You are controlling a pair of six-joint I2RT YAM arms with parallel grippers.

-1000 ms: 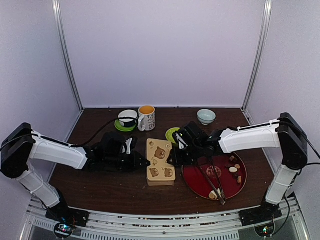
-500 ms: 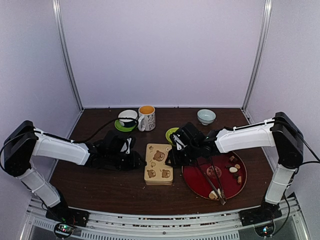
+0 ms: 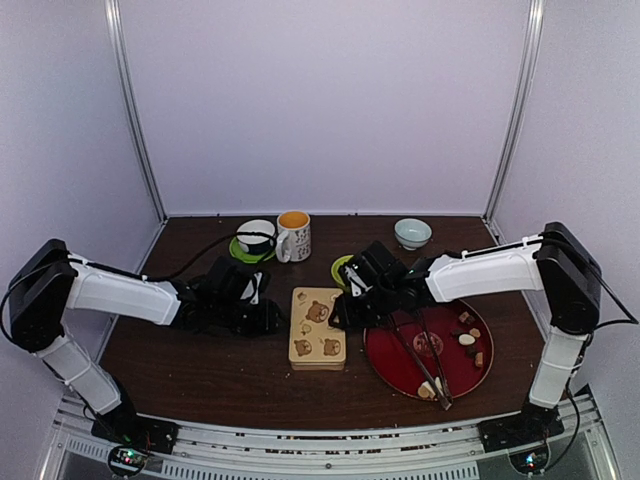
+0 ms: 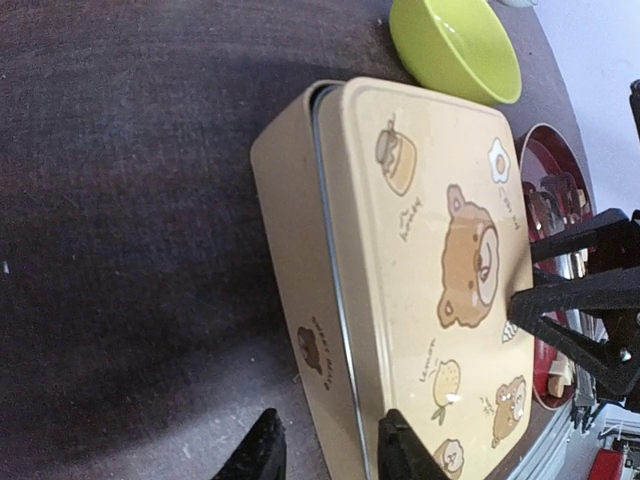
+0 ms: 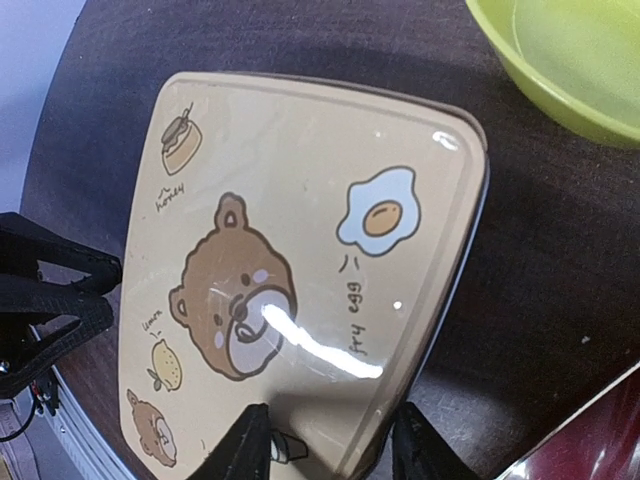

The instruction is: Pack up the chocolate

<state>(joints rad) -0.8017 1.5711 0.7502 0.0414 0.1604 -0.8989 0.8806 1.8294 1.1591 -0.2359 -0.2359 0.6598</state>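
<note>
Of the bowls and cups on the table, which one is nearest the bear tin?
The lime-green bowl, just past the far right corner of the tin. The white cup, the mug and the pale bowl all stand farther back.

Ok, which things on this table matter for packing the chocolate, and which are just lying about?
For the job: chocolates, the red plate under them, tongs, tin with bears on its lid.
Lying about: green bowl, mug, white cup on its saucer, pale bowl at the back.

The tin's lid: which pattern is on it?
Lid: cartoon bears, egg, lemon on cream; right wrist view.
</note>
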